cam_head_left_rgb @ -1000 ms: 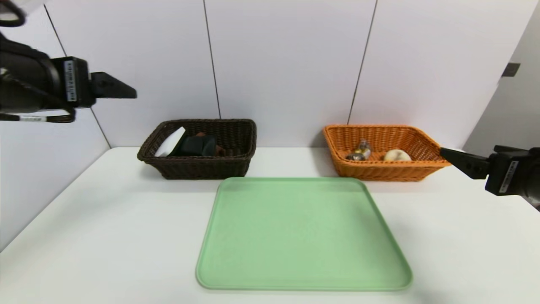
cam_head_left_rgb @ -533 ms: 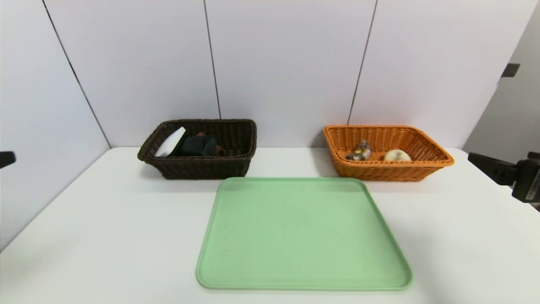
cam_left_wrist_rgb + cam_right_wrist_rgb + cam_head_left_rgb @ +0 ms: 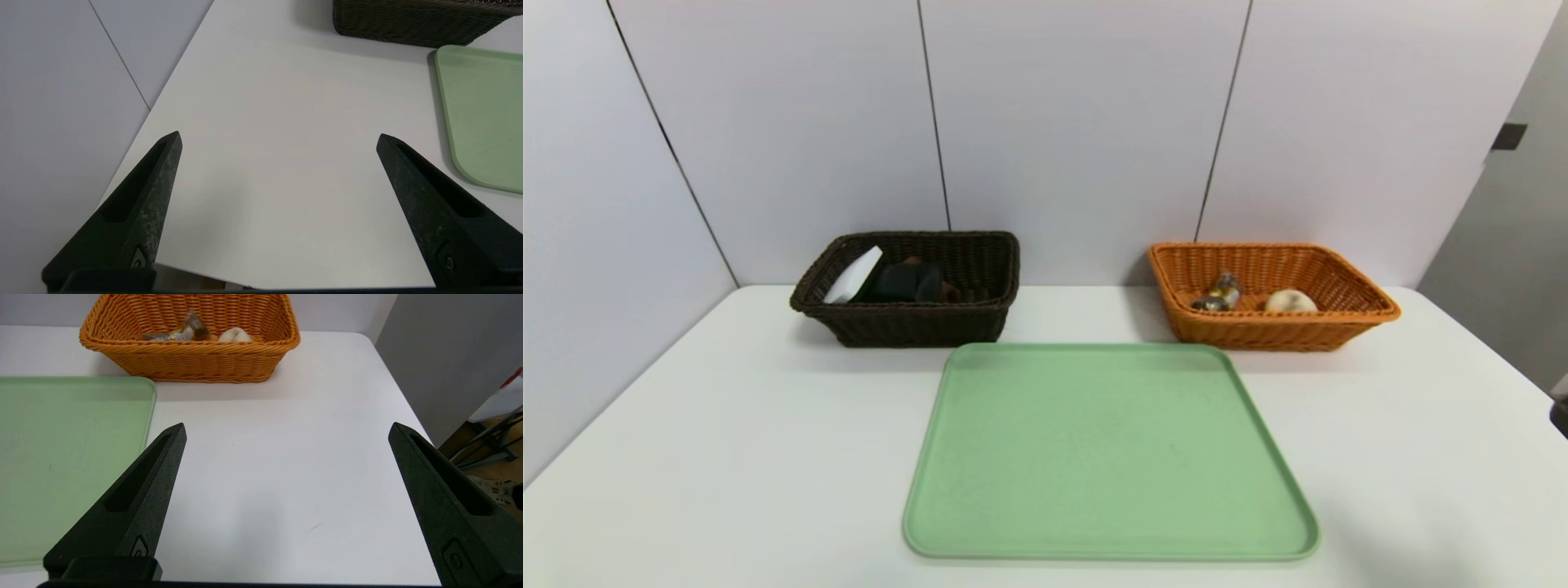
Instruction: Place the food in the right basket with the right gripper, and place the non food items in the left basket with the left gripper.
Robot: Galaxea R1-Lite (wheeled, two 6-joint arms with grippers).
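The orange right basket (image 3: 1339, 331) (image 3: 192, 365) stands at the back right and holds the food: a wrapped strip of sweets (image 3: 1217, 296) (image 3: 179, 332) and a cream bun (image 3: 1290, 301) (image 3: 235, 335). At the back left, the dark left basket (image 3: 907, 327) (image 3: 408, 24) holds the non food items: a white slab (image 3: 854, 276), a black cloth roll (image 3: 907, 282) and a bit of brown towel (image 3: 947, 290). My left gripper (image 3: 278, 136) hangs open over bare table near the front left edge, holding nothing. My right gripper (image 3: 286, 428) is open and empty over bare table in front of the orange basket.
A bare green tray (image 3: 1107, 449) (image 3: 486, 114) (image 3: 61, 457) lies in the middle of the white table (image 3: 727, 425). Wall panels close the back and left. Beyond the table's right edge there is floor with some gear (image 3: 494, 445).
Both arms have drawn back out of the head view: the left one from high at the far left, the right one from beside the orange basket. The baskets' contents have not moved.
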